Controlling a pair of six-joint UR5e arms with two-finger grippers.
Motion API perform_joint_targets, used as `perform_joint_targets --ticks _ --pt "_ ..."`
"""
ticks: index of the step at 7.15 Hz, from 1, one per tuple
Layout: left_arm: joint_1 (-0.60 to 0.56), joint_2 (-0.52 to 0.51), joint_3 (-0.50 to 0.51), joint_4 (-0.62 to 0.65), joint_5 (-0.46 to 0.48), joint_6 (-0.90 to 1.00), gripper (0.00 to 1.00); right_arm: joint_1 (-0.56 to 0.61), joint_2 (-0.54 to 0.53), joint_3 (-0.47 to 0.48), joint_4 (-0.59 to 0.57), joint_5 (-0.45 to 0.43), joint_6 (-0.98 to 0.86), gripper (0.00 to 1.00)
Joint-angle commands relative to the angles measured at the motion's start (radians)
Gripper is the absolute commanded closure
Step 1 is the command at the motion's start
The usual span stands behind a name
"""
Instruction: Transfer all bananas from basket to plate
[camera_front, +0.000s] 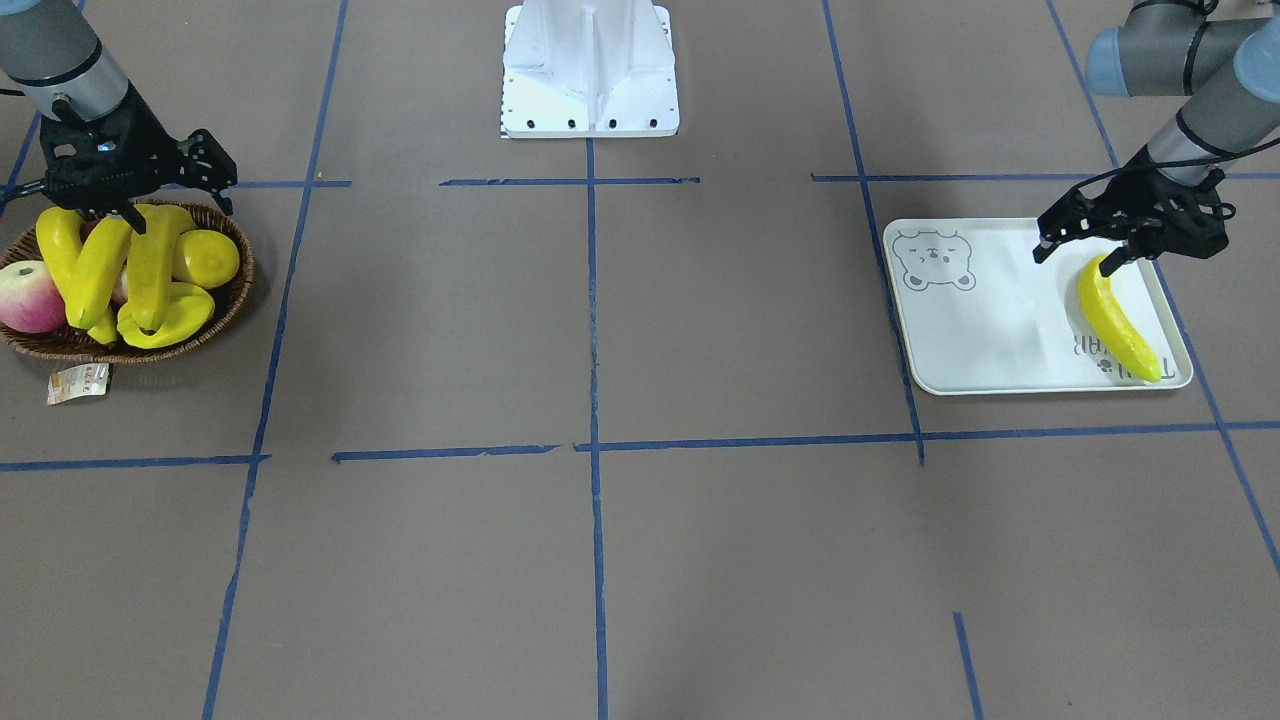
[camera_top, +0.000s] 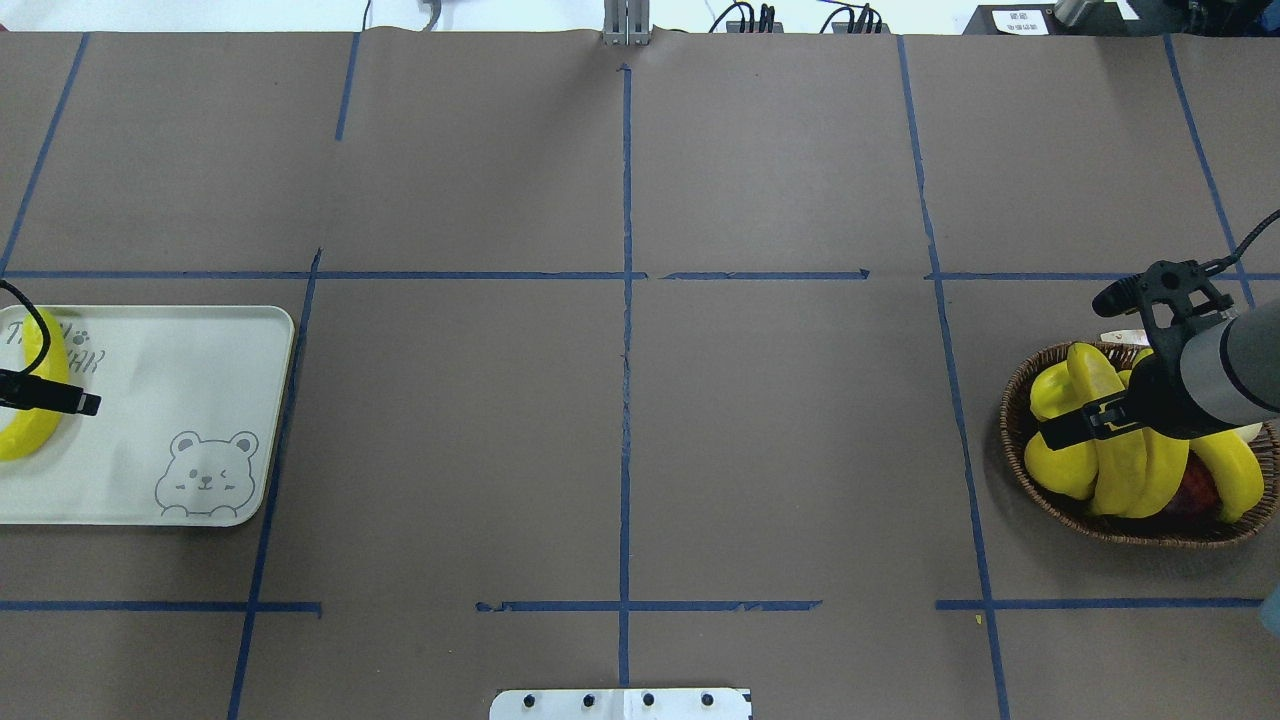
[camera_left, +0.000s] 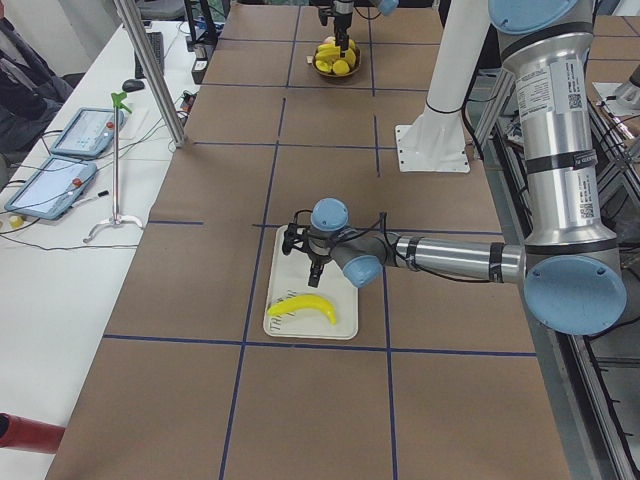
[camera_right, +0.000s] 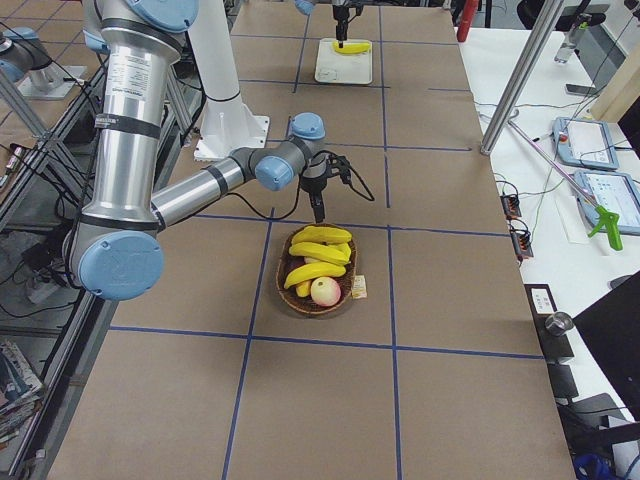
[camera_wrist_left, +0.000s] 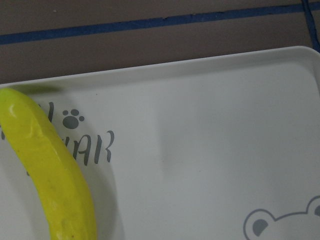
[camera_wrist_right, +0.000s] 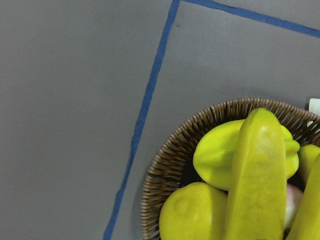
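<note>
One banana (camera_front: 1115, 320) lies on the cream plate (camera_front: 1000, 330) along its edge by the lettering. It also shows in the left wrist view (camera_wrist_left: 55, 170). My left gripper (camera_front: 1078, 255) hovers open over the banana's upper end, holding nothing. Three more bananas (camera_front: 150, 265) lie piled in the wicker basket (camera_front: 235, 300). My right gripper (camera_front: 180, 215) is open just above the basket's back part, over the bananas and holding none of them. The right wrist view looks down on one banana (camera_wrist_right: 255, 175) in the basket (camera_wrist_right: 165, 165).
The basket also holds a yellow starfruit (camera_front: 170, 320), a lemon (camera_front: 208, 258) and a red apple (camera_front: 28, 297). Its paper tag (camera_front: 78, 383) lies on the table beside it. The white robot base (camera_front: 590, 70) stands at the middle back. Blue tape lines mark the brown table.
</note>
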Motion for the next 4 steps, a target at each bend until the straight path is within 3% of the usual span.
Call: perform_joint_targets --ticks 1,4 --pt "0.003 0.000 0.000 0.000 0.000 0.000 0.00 0.041 0.007 -0.049 0.001 0.001 -0.114 0.05" --pt "0.004 -0.002 0.001 0.000 0.000 0.000 0.00 0.044 0.013 -0.095 0.002 0.002 -0.134 0.14"
